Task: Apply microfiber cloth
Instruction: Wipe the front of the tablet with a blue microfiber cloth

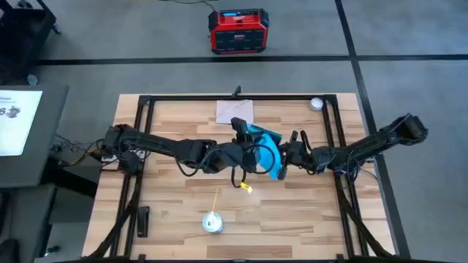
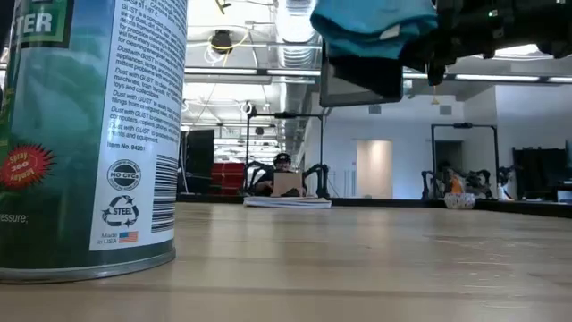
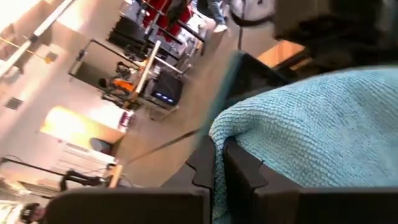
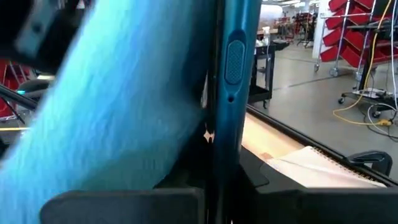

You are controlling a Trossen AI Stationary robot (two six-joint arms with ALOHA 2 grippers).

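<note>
Microfiber cloth [image 1: 269, 150], bright sky-blue and soft, is held up off the wooden table [image 1: 175, 212] at its middle between both arms: the left gripper [image 1: 247, 155] pinches it against the dark slim tablet [image 4: 231, 93], whose edge the right gripper [image 1: 289, 152] clamps from the other side. To wipe well, I judge the left arm should keep the cloth flat on the glass and stroke evenly while the right arm holds the tablet steady. Left to right, readable writing: the green spray can [image 2: 85, 134] shows "NO CFC", "STEEL" and "Made in USA"; the red case [image 1: 239, 31] is unreadable
</note>
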